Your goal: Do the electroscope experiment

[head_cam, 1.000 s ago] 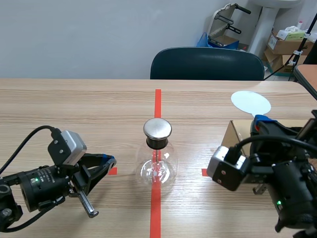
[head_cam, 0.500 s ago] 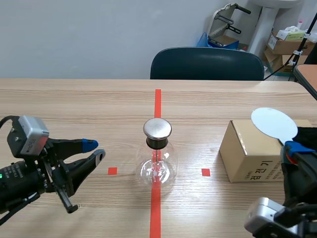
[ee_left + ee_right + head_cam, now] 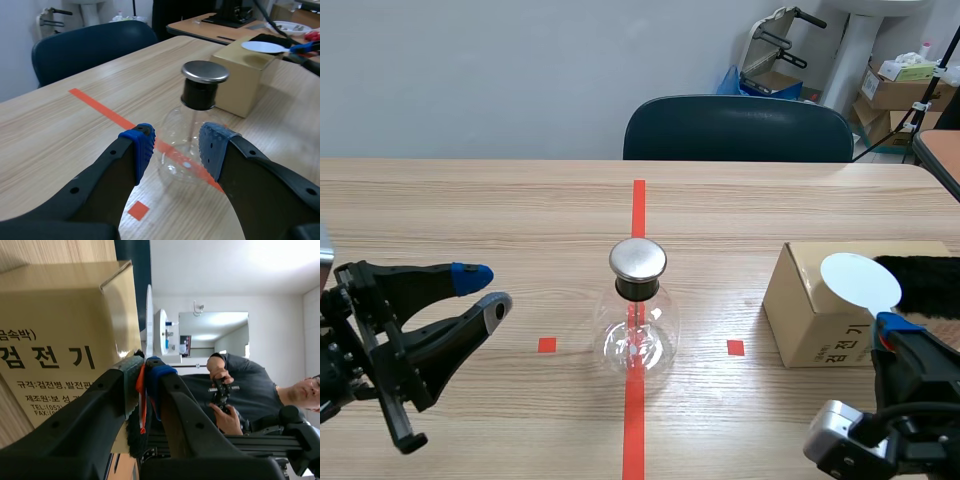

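Note:
The electroscope (image 3: 638, 330), a clear glass flask with a black neck and a round metal cap (image 3: 638, 259), stands on the red tape line at the table's middle. My left gripper (image 3: 485, 288) hangs open to its left, well apart from it. In the left wrist view the electroscope (image 3: 192, 125) stands just ahead of the open left gripper (image 3: 177, 150). My right gripper (image 3: 898, 330), low at the front right, is shut on the orange handle of a white round disc (image 3: 860, 280). The right wrist view shows that disc (image 3: 149, 315) edge-on above the right gripper (image 3: 145, 362).
A cardboard box (image 3: 815, 310) sits at the right with a black furry cloth (image 3: 925, 283) on top. A dark blue chair (image 3: 738, 128) stands behind the table's far edge. A person (image 3: 240, 390) shows in the right wrist view's background.
My left arm has drawn back to the left, its gripper now open. My right arm has pulled toward the front right with the disc, uncovering the box and the black cloth.

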